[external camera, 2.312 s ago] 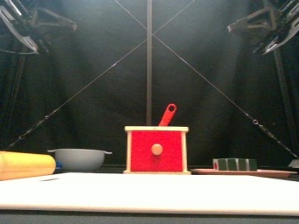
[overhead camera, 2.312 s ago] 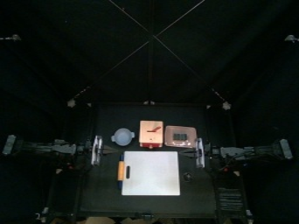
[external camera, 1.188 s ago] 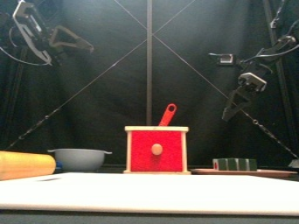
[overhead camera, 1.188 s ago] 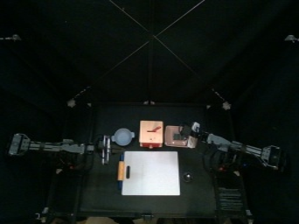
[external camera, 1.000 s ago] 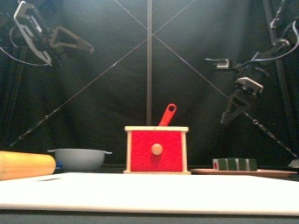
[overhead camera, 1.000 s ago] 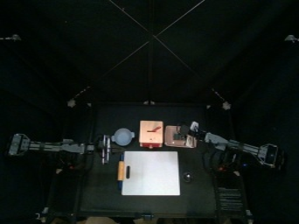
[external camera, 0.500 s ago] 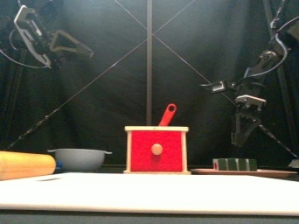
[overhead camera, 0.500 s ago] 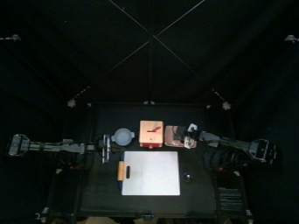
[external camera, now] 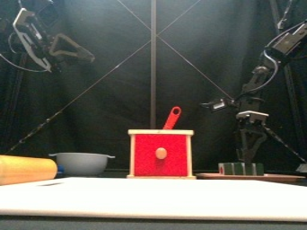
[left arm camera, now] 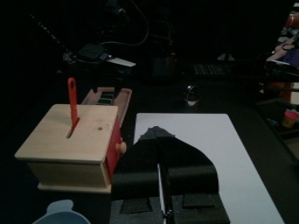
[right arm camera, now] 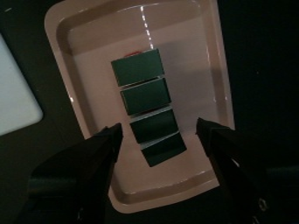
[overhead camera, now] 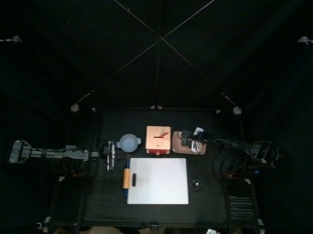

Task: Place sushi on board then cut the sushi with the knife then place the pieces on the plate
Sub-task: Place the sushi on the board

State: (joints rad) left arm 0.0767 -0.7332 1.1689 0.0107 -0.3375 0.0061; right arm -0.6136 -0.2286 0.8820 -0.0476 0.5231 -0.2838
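The sushi roll (right arm camera: 149, 105), a row of dark green blocks, lies on the pink tray (right arm camera: 82, 61) at the table's back right. My right gripper (right arm camera: 162, 144) hangs just above it, open, with one jaw on each side of the roll's near end and nothing held. From the front, the right gripper (external camera: 249, 148) stands over the sushi roll (external camera: 243, 168). A red knife (external camera: 171, 118) sticks up from the wooden box (external camera: 161, 154). The white board (overhead camera: 158, 180) lies in front. My left gripper (left arm camera: 158, 140) is shut and empty, raised at the left.
A blue-grey bowl (overhead camera: 130, 143) sits left of the wooden box (overhead camera: 159, 139). An orange-yellow cylinder (external camera: 24, 169) lies at the board's left edge. The pink tray (overhead camera: 188, 141) is right of the box.
My right arm has come down from high on the right to just above the sushi on the tray, and its jaws have spread wider. The left arm has hardly moved.
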